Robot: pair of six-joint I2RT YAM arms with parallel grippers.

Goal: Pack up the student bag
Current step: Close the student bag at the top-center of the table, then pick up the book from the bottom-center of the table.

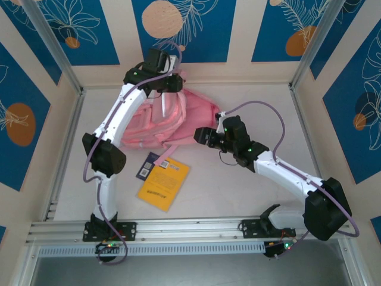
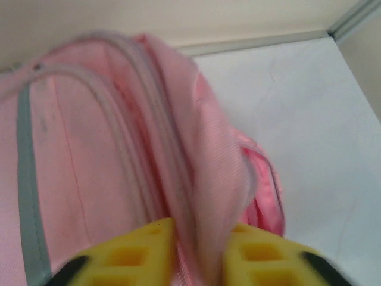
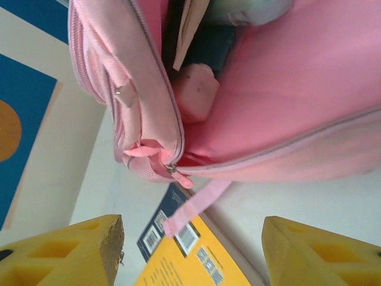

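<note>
Left gripper [image 2: 199,241] has a fold of the large soft pink fabric backpack [image 1: 190,116] between its jaws; whether it pinches, I cannot tell. Right gripper [image 3: 193,238] gapes empty at the backpack's open mouth. That backpack lies toward the white table's [image 1: 256,107] far side.

A fold of the pink student bag [image 2: 113,155] stands between the yellow fingers [image 2: 140,253] of the left gripper [image 2: 201,247], grey-edged seams curving upward, with the pale table [image 2: 315,119] at right.
</note>
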